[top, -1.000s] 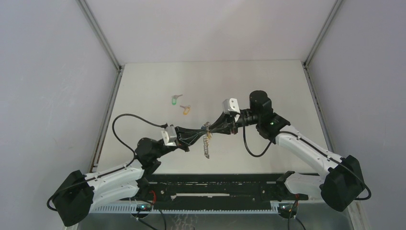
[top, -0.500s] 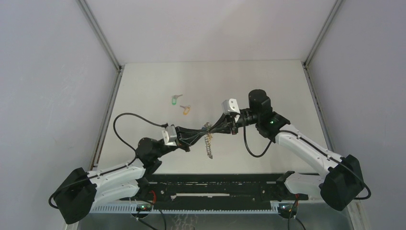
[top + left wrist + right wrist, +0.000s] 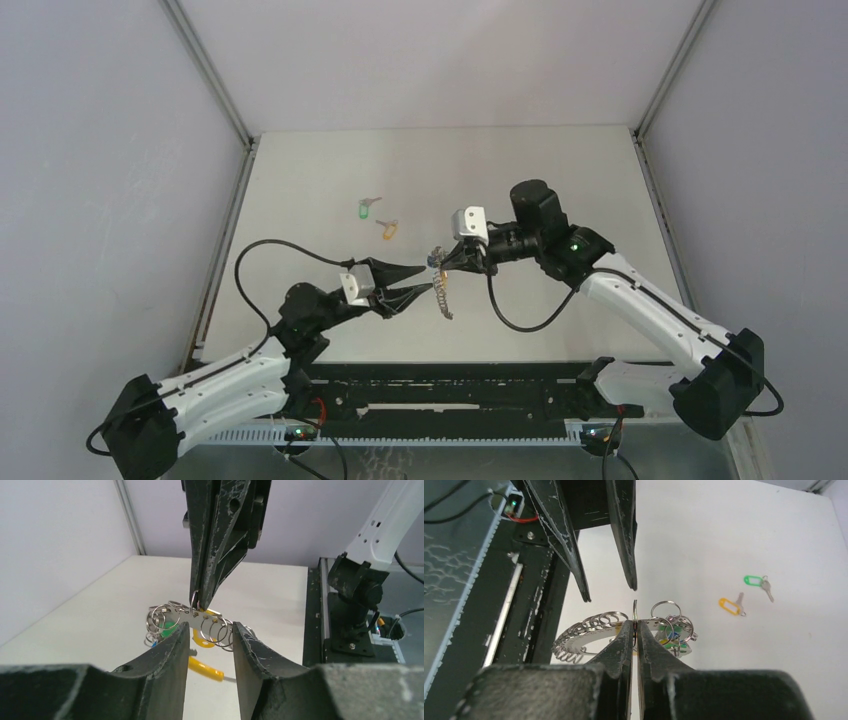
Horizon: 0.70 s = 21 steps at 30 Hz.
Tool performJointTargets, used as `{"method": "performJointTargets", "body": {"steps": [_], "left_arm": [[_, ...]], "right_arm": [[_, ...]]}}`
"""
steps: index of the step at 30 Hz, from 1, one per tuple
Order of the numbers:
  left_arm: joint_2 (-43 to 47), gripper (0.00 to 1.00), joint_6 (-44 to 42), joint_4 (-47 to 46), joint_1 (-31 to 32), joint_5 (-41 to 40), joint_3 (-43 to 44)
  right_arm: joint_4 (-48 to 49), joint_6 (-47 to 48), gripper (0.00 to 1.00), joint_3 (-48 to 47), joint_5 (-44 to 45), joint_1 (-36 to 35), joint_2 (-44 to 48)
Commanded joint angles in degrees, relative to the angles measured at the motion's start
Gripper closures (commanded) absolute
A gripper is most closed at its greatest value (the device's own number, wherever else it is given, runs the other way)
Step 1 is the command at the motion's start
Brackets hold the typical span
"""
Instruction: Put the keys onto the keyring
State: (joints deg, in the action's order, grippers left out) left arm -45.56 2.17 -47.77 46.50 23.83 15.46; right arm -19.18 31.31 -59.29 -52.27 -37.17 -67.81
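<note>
While right claw pinches the keyring, left claw spread, just beside it.

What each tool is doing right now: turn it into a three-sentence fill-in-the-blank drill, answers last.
1. The right tool is ___ on one ring of the keyring.
2. The left tool is ___, one finger on each side of the keyring in its own view.
3. The orange key lies on the table near a second key tagged ___.

Missing words: shut; open; green
</note>
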Motion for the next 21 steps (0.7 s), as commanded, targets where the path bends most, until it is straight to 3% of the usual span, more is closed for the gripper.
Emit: {"method": "performJointTargets", "body": {"steps": [1, 11, 21], "left_arm": [[1.0, 0.58, -4.5, 9.7, 0.3, 0.0, 6.0], [-0.5, 0.58, -7.2, 11.0, 0.3, 1.3, 7.5], [-2.4, 0.67, -7.4, 7.6, 0.4, 4.2, 7.3]], "right_arm": [[-10.4, 7.2, 1.00, -6.3, 11.1, -4.2, 0.9], [-23.1, 13.1, 1.00, -15.4, 28.1, -12.7, -3.8], [-25.0, 14.1, 1.00, -17.1, 31.8, -15.5, -5.2]]}}
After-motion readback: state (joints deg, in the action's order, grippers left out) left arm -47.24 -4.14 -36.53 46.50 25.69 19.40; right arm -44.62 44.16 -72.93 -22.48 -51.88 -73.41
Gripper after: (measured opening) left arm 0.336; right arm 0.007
